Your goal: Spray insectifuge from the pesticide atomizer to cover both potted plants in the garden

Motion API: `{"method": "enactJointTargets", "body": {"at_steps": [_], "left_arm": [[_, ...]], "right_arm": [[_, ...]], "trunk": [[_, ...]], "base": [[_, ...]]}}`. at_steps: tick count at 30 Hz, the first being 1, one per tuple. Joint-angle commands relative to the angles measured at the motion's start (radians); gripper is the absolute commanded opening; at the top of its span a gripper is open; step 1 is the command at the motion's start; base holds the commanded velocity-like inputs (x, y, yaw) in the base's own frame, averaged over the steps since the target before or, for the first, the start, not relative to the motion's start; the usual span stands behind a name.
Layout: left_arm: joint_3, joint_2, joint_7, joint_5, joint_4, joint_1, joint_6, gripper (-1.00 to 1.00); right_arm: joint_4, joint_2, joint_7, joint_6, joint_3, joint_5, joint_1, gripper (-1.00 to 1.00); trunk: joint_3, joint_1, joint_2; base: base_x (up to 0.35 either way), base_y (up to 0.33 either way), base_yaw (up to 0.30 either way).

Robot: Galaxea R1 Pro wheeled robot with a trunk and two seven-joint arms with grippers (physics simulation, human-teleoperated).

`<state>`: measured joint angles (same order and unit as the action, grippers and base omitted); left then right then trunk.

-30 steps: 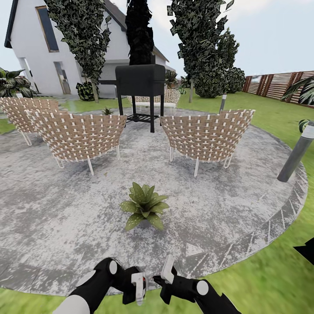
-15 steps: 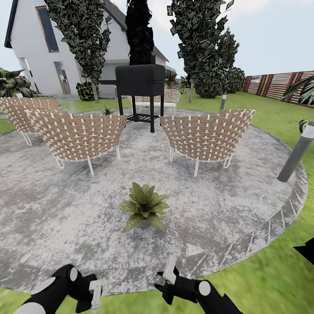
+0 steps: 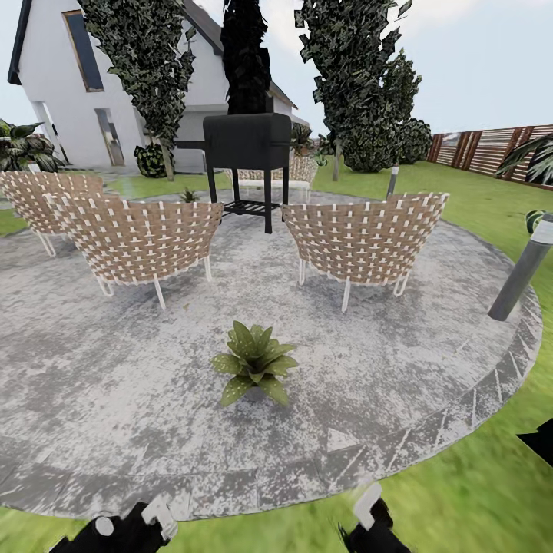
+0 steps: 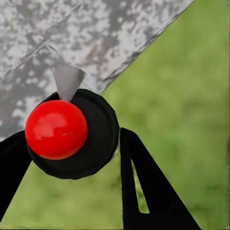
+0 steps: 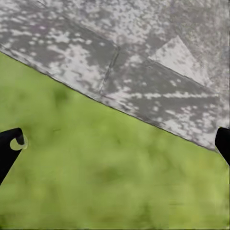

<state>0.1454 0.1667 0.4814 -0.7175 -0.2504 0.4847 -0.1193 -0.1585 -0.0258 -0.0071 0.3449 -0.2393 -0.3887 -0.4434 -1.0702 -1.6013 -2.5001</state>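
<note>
The left pincer grips the atomizer – the right pincer gapes wide, empty. Spraying step – next, aim at the potted plant.

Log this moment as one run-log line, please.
left gripper: shut on black rounded atomizer with red knob | right gripper: open over grass | green broad-leaved potted plant: ahead on patio

Potted plant before chairs.
</note>
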Motion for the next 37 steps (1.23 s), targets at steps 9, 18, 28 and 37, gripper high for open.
{"method": "enactJointTargets", "body": {"at_steps": [9,18,28,37], "left_arm": [[0.022,0.003,-0.348,0.548,0.071,-0.133,-0.254,-1.0],[0.022,-0.001,-0.363,0.604,0.089,-0.17,-0.295,-1.0],[0.022,0.002,-0.364,0.601,0.093,-0.171,-0.294,-1.0],[0.02,-0.004,-0.365,0.604,0.124,-0.172,-0.296,-1.0]], "right_arm": [[0.131,-0.003,-0.228,0.05,-0.005,0.402,0.011,1.0],[0.131,0.008,-0.228,0.056,-0.007,0.421,0.03,1.0],[0.132,0.023,-0.226,0.053,-0.008,0.418,0.031,1.0],[0.132,0.023,-0.226,0.052,-0.008,0.419,0.031,1.0]], "trunk": [[-0.001,0.0,0.0],[-0.001,0.0,0.0],[-0.001,0.0,0.0],[-0.001,0.0,0.0]], "base": [[0.0,0.0,0.0],[0.0,0.0,0.0],[0.0,0.0,0.0],[0.0,0.0,0.0]]}}
